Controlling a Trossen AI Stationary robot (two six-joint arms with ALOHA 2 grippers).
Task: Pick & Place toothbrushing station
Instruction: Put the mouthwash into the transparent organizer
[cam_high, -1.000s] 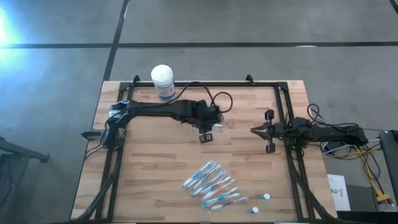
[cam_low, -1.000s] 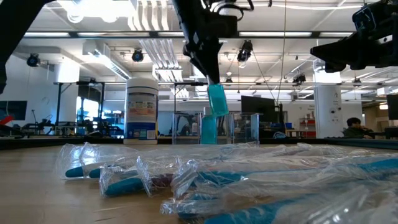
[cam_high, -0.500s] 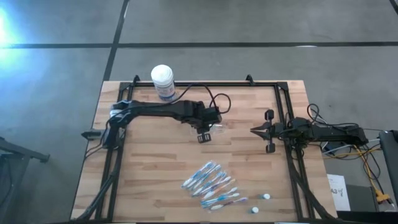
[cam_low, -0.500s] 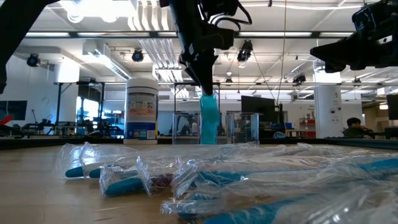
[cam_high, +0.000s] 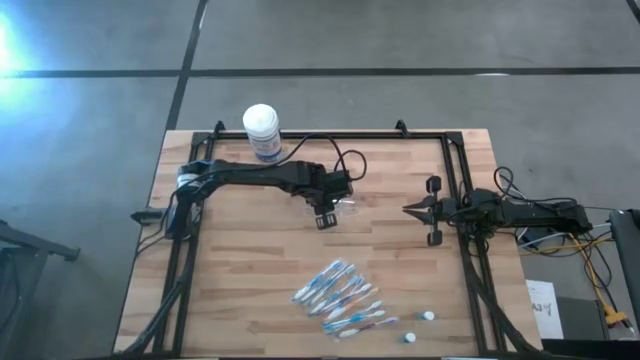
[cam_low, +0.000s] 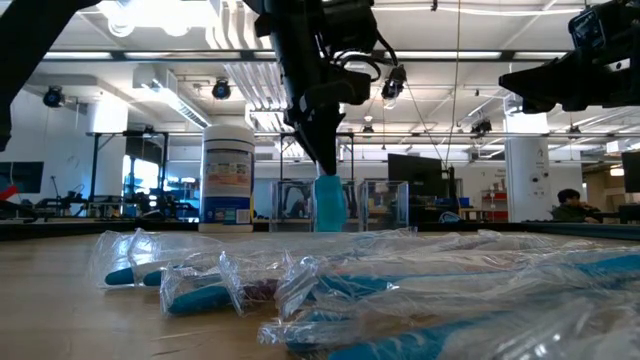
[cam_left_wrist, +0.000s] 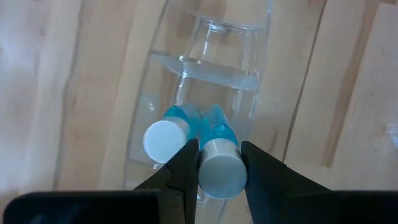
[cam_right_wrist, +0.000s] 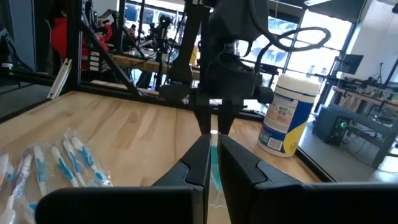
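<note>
From above, the left gripper (cam_high: 327, 214) covers most of the small clear plastic box with compartments beneath it, so what sits inside cannot be made out. Well away from that claw, the two tiny white-capped tubes (cam_high: 427, 316) are mere specks, their bodies too small to tell.

I can read nothing here — no word, brand or number comes through in any view. The white-lidded canister (cam_low: 228, 175) at about eleven o'clock on the table carries a blue-and-white label with an orange patch, but its print is too small to make out, from the low view or from my right wrist. A white sheet (cam_high: 543, 302) beside the table at about four o'clock bears dark marks — I cannot tell what they say. The toothbrush wrappers (cam_low: 330, 285) show no legible print.
</note>
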